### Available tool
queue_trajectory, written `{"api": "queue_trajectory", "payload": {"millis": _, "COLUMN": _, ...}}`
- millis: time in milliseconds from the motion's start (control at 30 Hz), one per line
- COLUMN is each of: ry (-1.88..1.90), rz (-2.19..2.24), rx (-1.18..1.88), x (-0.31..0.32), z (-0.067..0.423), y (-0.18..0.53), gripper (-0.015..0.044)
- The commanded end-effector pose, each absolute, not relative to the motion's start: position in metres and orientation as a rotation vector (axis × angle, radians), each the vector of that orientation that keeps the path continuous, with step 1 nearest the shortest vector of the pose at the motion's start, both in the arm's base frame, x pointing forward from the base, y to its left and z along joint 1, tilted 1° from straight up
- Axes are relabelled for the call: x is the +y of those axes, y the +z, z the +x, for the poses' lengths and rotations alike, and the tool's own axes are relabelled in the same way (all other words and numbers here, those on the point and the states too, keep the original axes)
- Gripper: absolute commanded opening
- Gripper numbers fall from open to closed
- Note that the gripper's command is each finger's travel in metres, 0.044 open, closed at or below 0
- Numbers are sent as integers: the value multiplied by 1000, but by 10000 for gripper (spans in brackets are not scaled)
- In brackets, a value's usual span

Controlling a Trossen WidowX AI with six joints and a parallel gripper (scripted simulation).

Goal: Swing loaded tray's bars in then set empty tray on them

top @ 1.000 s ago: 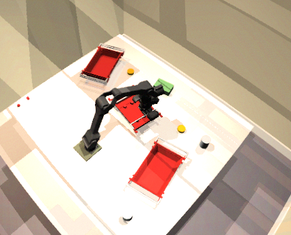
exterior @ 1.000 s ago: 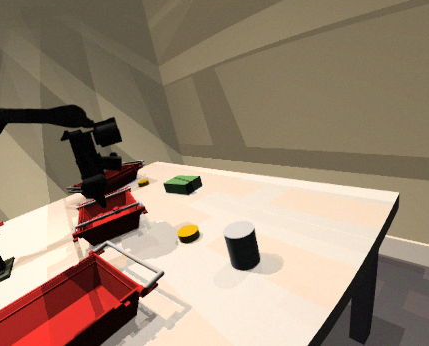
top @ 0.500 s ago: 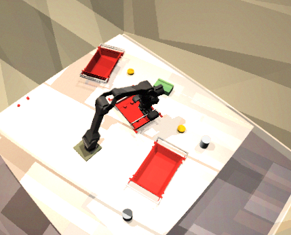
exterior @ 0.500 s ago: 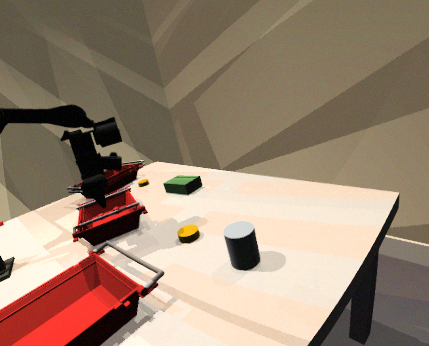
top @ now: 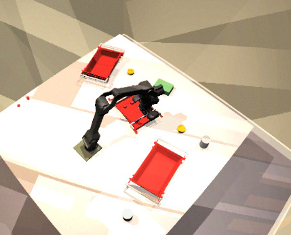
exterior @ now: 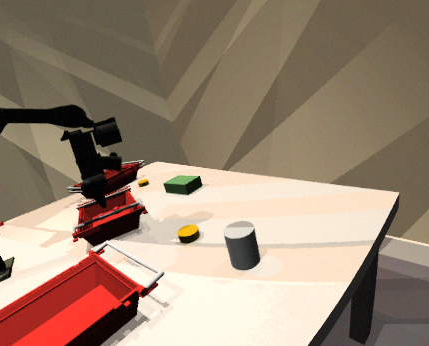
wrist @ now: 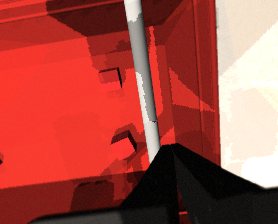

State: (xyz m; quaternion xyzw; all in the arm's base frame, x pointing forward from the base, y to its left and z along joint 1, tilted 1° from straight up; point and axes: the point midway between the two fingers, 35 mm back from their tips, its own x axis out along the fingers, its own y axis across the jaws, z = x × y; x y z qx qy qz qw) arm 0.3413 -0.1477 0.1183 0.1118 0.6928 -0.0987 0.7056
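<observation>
At the table's (top: 49, 143) middle sits the loaded tray (top: 128, 111), small blocks (wrist: 123, 148) inside, a wire bar (wrist: 144, 85) lying across its top; above it the gripper (wrist: 172, 150) has its fingers pressed together on nothing. An empty tray (top: 157, 169) lies nearby.

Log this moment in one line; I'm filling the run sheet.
phase: bar swing | black pincer: shut, empty | grey wire bar: over red plastic loaded tray | empty red tray: on table
</observation>
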Motion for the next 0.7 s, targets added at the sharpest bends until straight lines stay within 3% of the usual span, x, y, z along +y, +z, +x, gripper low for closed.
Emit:
{"api": "queue_trajectory", "payload": {"millis": 0, "ry": -219, "rz": 248, "rx": 1540, "x": -148, "z": 341, "y": 118, "gripper": 0}}
{"api": "queue_trajectory", "payload": {"millis": 633, "ry": -219, "rz": 248, "rx": 1540, "x": -148, "z": 341, "y": 118, "gripper": 0}}
{"api": "queue_trajectory", "payload": {"millis": 667, "ry": -219, "rz": 248, "rx": 1540, "x": -148, "z": 341, "y": 118, "gripper": 26}}
